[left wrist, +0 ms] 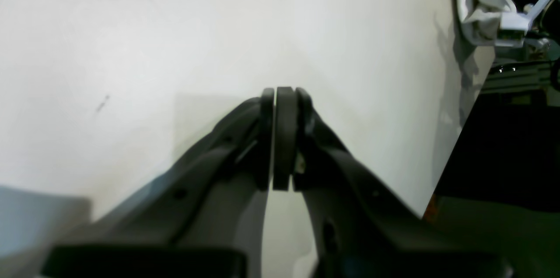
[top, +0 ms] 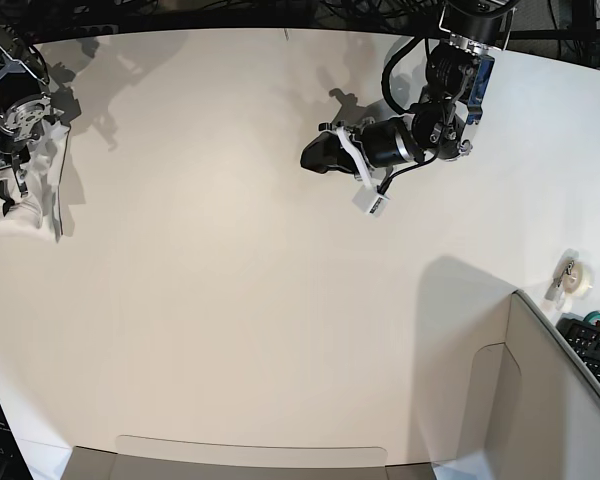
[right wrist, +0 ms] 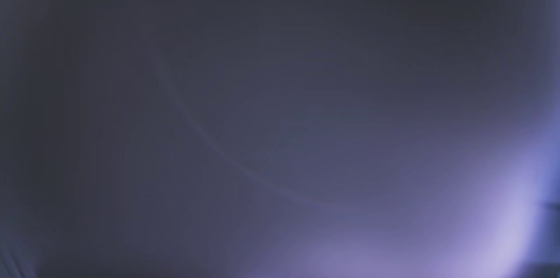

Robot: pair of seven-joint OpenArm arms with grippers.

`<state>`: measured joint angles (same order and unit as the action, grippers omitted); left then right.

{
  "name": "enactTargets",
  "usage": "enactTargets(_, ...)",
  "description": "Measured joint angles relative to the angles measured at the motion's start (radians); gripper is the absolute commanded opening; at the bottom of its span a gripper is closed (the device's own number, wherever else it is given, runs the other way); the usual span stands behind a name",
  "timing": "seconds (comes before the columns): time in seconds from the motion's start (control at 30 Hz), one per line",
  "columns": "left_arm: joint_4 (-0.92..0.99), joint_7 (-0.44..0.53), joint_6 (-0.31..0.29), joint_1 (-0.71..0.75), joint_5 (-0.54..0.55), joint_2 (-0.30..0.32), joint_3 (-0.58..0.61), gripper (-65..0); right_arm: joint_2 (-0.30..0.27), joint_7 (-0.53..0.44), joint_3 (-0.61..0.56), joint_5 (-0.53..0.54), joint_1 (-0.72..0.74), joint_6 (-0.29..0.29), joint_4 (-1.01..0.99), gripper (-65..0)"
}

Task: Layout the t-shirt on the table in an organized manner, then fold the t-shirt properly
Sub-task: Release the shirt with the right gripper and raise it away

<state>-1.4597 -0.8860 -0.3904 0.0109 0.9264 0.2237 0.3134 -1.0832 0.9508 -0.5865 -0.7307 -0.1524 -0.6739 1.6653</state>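
Left gripper [left wrist: 280, 138] hangs above the bare table [top: 230, 300], jaws pressed together with only a hairline gap, nothing between them. In the base view the left arm [top: 420, 130] reaches in from the far right side.

T-shirt [top: 25, 185] sits bunched at the table's left edge, white cloth only, print not visible. Right gripper [top: 15, 120] is right at the bunch; whether it is clamped or parted, cannot tell. Right wrist view is a blurred grey-violet field, nothing resolvable.

Grey panel [top: 540, 400] at near right corner.
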Motion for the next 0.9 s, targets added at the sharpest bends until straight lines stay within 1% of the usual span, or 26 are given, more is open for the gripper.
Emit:
enactTargets(0.17, 0.000, 0.000, 0.000, 0.003, 0.000, -0.002, 0.000, -64.9, -0.049, 0.009, 0.063, -0.005, 0.001, -0.003, 0.086, -65.0)
enactTargets(0.33, 0.000, 0.000, 0.001, 0.003, 0.000, 0.000, 0.000, -64.9, -0.085, 0.072, 0.140, 0.000, -0.059, -0.008, 0.185, -65.0)
enactTargets(0.4, 0.000, 0.000, -0.002, 0.003, 0.003, 0.000, 0.000, -64.9, -0.080, 0.082, 0.199, 0.000, -0.097, -0.008, 0.257, -65.0)
enactTargets(0.47, 0.000, 0.000, -0.002, 0.005, 0.002, 0.001, 0.000, -64.9, -0.077, 0.137, 0.260, -0.006, -0.154, -0.009, 0.325, -65.0)
enactTargets(0.53, -0.016, 0.000, 0.004, 0.006, -0.002, 0.003, 0.000, -64.9, -0.073, 0.152, 0.320, -0.004, -0.218, -0.010, 0.367, -65.0)
enactTargets(0.6, -0.068, 0.000, 0.002, 0.023, -0.002, 0.003, 0.000, -64.9, -0.018, 0.153, 0.374, -0.005, -0.262, -0.011, 0.368, -65.0)
enactTargets(0.67, -0.133, -0.002, 0.006, 0.050, 0.000, 0.002, 0.000, -64.9, 0.034, 0.108, 0.409, -0.002, -0.307, -0.010, 0.368, -65.0)
enactTargets(0.7, -0.158, -0.004, 0.034, 0.058, 0.005, 0.001, 0.001, -64.9, 0.055, 0.080, 0.428, 0.002, -0.334, -0.009, 0.369, -65.0)
enactTargets(0.73, -0.183, -0.004, 0.071, 0.064, 0.003, 0.001, 0.001, -64.9, 0.078, 0.069, 0.445, 0.000, -0.358, -0.010, 0.370, -65.0)
enactTargets(0.77, -0.209, -0.009, 0.093, 0.074, -0.003, 0.002, 0.000, -64.9, 0.103, 0.064, 0.460, -0.006, -0.382, -0.011, 0.370, -65.0)
enactTargets(0.83, -0.251, -0.061, 0.092, 0.080, -0.001, 0.005, 0.000, -64.9, 0.143, 0.039, 0.467, -0.004, -0.418, -0.011, 0.370, -65.0)
enactTargets(0.9, -0.293, -0.080, 0.096, 0.084, 0.001, 0.003, 0.000, -64.9, 0.182, 0.017, 0.466, -0.018, -0.452, -0.011, 0.377, -65.0)
